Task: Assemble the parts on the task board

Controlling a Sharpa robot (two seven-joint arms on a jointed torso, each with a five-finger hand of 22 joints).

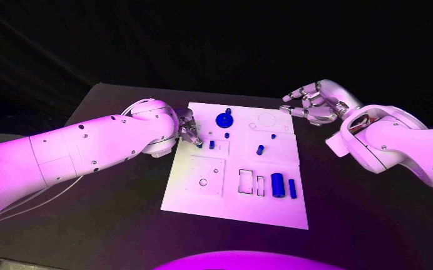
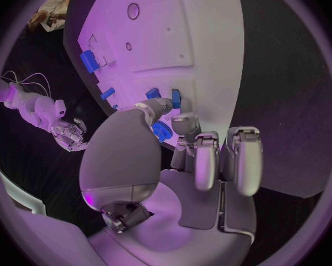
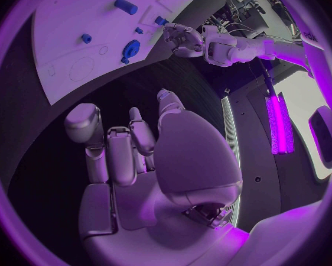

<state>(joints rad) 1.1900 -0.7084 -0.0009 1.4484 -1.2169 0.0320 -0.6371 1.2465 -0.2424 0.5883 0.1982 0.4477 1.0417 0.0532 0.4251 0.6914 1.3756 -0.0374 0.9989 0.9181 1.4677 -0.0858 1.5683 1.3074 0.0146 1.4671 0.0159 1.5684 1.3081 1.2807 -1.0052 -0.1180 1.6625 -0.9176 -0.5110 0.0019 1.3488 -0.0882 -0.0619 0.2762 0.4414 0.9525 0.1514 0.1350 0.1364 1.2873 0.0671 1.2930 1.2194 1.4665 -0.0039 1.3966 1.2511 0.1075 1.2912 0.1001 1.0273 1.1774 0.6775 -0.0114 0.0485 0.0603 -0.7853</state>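
At the task board's [image 1: 236,207] left edge the left hand [image 1: 188,127] pinches a small blue part [image 2: 160,130] — insertion seems next; right hand [image 1: 314,105] hovers empty, fingers loosely apart.

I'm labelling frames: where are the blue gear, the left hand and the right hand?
blue gear [image 1: 224,119], head view, on its round face.
left hand [image 1: 189,129], head view, middle of the hand at the task board's edge.
right hand [image 1: 314,104], head view, on its curled fingers.
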